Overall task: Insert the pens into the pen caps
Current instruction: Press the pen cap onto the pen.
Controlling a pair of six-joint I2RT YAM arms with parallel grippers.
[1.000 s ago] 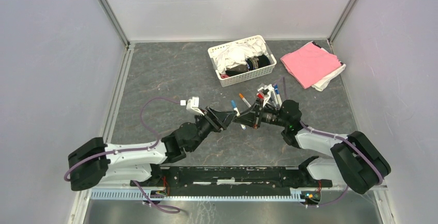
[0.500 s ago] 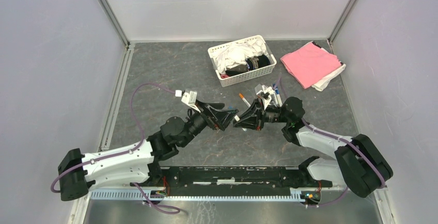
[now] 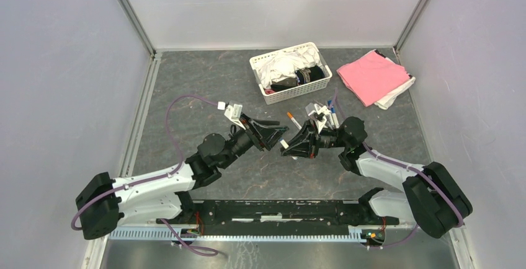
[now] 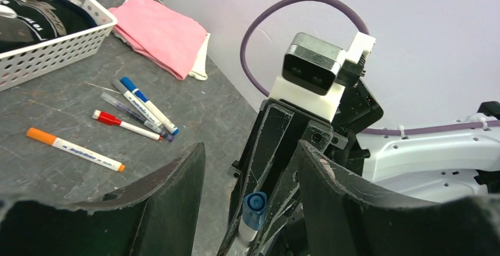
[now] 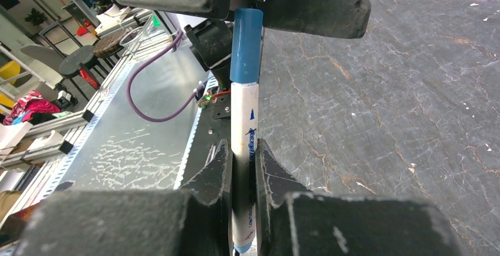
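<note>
My right gripper (image 3: 287,149) is shut on a white pen (image 5: 244,127) with a blue cap (image 5: 246,43) on its end, held up off the table. My left gripper (image 3: 276,134) faces it, open, its jaws wide apart on either side of the cap and not touching it. In the left wrist view the capped end (image 4: 255,204) points at me between the right fingers (image 4: 272,150). An orange pen (image 4: 73,148), a red one (image 4: 125,125), a blue one (image 4: 148,105) and a dark one (image 4: 134,116) lie on the table. No loose caps show.
A white basket (image 3: 260,70) of cloth stands at the back middle. A pink folded cloth (image 3: 372,75) lies at the back right. The loose pens (image 3: 327,115) lie just behind the right wrist; the orange pen (image 3: 293,119) lies nearer the left gripper.
The left wrist has risen, its elbow drawn in. The right gripper still holds the capped pen, moved slightly.
</note>
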